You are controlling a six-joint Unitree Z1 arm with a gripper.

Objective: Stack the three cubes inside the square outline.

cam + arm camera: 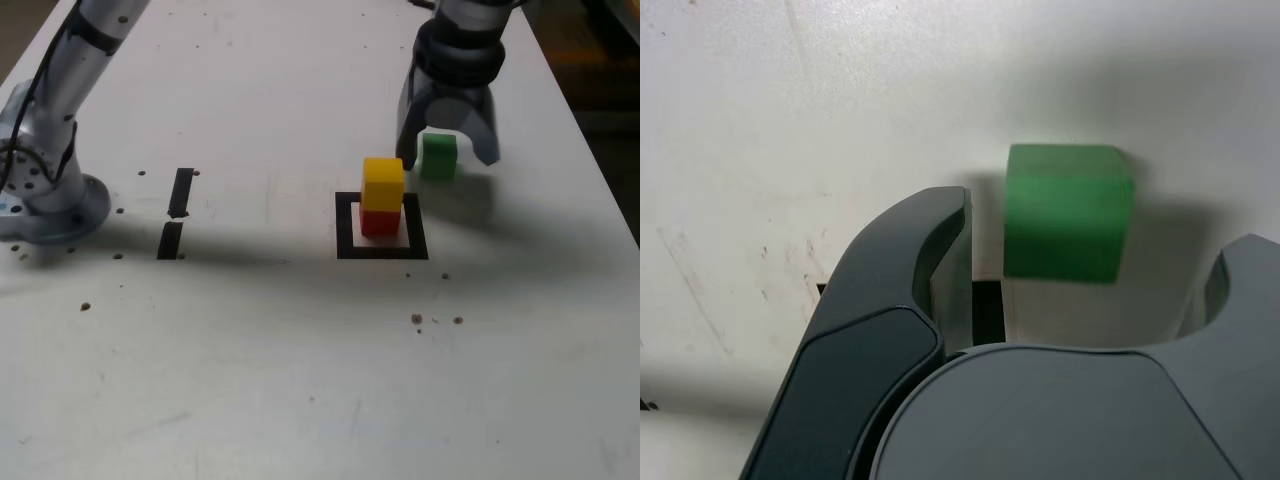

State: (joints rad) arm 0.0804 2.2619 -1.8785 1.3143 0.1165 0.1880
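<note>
Wide-open gripper (pixel 447 150) straddles the green cube (pixel 438 156) on the counter (pixel 300 380) (beside the square outline (pixel 345 225)); a careless swing could topple the yellow-on-red stack (pixel 382 195).

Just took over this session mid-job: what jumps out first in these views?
The yellow cube sits on the red cube inside the square outline, near the table's middle. Just beyond it, toward the exterior view's right, the open pincer straddles the green cube, which rests on the white table outside the outline, not yet gripped.
</note>
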